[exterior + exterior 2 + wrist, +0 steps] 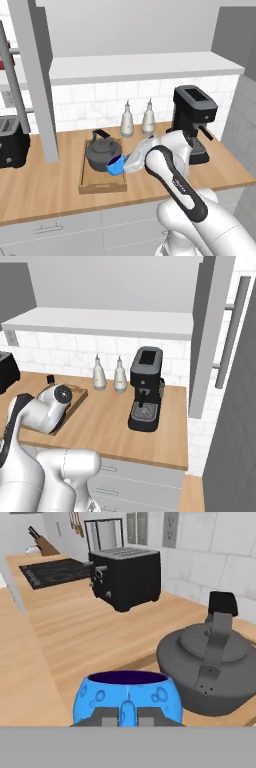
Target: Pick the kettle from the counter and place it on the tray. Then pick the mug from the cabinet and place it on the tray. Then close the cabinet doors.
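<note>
The arm bends low over the tray (90, 188), its gripper (127, 716) clamped on the blue mug (116, 165) beside the kettle (102, 151).

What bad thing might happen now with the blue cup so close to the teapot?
1. The mug, pinched in the gripper, hangs right beside the kettle; it might bump it going down.
2. The kettle fills much of the tray, so the mug might land on the rim and tip.
3. The grip looks to be on the mug's handle alone; it might slip.
</note>
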You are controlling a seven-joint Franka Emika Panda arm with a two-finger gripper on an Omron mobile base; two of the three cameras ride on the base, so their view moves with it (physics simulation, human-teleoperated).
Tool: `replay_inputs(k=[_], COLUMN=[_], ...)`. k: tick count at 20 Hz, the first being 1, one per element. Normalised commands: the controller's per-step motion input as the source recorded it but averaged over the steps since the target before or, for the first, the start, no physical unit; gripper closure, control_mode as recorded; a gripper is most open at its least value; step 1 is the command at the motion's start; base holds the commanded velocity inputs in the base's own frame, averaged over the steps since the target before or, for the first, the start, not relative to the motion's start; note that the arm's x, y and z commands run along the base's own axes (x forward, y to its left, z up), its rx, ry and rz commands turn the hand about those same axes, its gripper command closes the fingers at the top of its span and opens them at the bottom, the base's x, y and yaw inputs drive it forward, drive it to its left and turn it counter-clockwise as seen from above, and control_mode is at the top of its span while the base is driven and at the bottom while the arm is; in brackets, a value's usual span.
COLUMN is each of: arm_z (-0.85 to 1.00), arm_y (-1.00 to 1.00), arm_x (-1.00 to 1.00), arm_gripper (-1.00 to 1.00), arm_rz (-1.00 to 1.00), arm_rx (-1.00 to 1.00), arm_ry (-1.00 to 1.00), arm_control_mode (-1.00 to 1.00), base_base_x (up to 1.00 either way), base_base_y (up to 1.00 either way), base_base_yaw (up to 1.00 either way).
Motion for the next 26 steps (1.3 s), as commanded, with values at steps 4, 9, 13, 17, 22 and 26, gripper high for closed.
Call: replay_inputs(k=[4, 9, 13, 17, 22, 26], arm_z=[-0.93, -1.00, -1.00, -1.00, -1.00, -1.00], arm_y=[-0.14, -0.15, -0.16, -0.15, -0.03, 0.00], arm_x=[0.12, 0.15, 0.11, 0.08, 0.00, 0.00], arm_gripper=[1.00, 1.00, 1.00, 1.00, 1.00, 1.00], arm_rz=[0.00, 0.00, 0.00, 0.00, 0.00, 0.00], arm_rx=[0.13, 0.10, 0.14, 0.13, 0.08, 0.03], arm_ry=[0.00, 0.00, -0.08, -0.16, -0.20, -0.20], arm_control_mode=[-1.00, -1.00, -1.00, -1.00, -1.00, -1.00], base_base_x=[0.00, 0.00, 0.00, 0.00, 0.00, 0.00], base_base_y=[0.00, 0.00, 0.00, 0.00, 0.00, 0.00], base_base_yaw=[0.00, 0.00, 0.00, 0.00, 0.00, 0.00])
